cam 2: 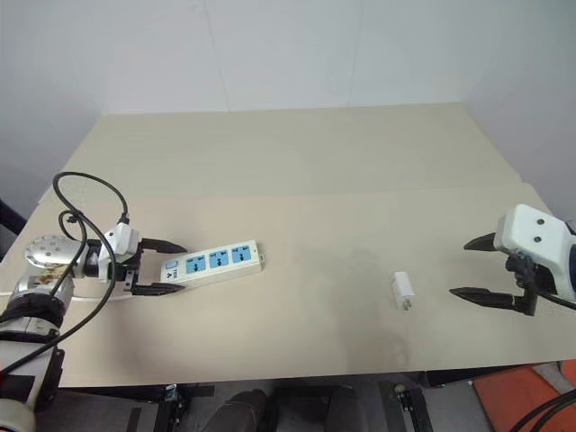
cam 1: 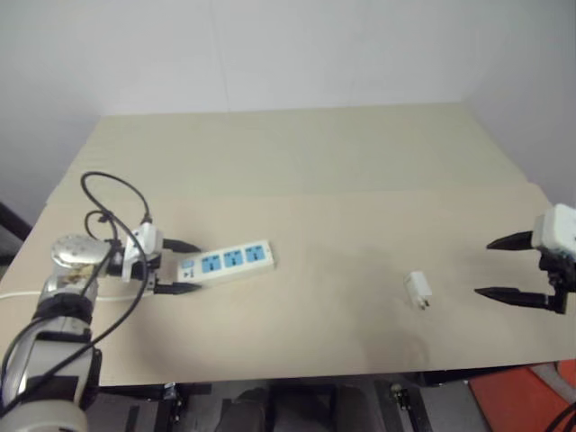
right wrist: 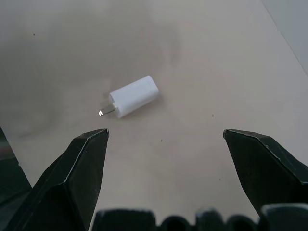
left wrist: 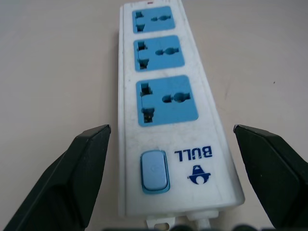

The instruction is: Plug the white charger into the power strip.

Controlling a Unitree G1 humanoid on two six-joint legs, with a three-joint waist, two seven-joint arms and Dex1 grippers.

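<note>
Lying flat on the tan worktop [cam 1: 342,198], the power strip [cam 1: 227,263] sits toward the nine o'clock side of the head view, its three blue sockets facing up and its switch end pointing at the left gripper [cam 1: 184,267]. That gripper's fingers [left wrist: 77,163] stand spread wide on either side of the switch end, holding nothing and, as far as I can judge, not touching the strip. The white charger [cam 1: 418,289] lies on its side toward four o'clock, well apart from the strip, prongs pointing toward the near edge of the table, sideways to the right gripper [cam 1: 508,267], whose fingers [right wrist: 82,168] are also wide open and empty, aimed at the charger from a short way off. The risks ahead look plain: a grasp across the charger's smooth short body could let it twist or skid, leaving the prongs misaligned; and if the left fingers close loosely or off-centre, the light strip may slide or pivot when the prongs press in.
</note>
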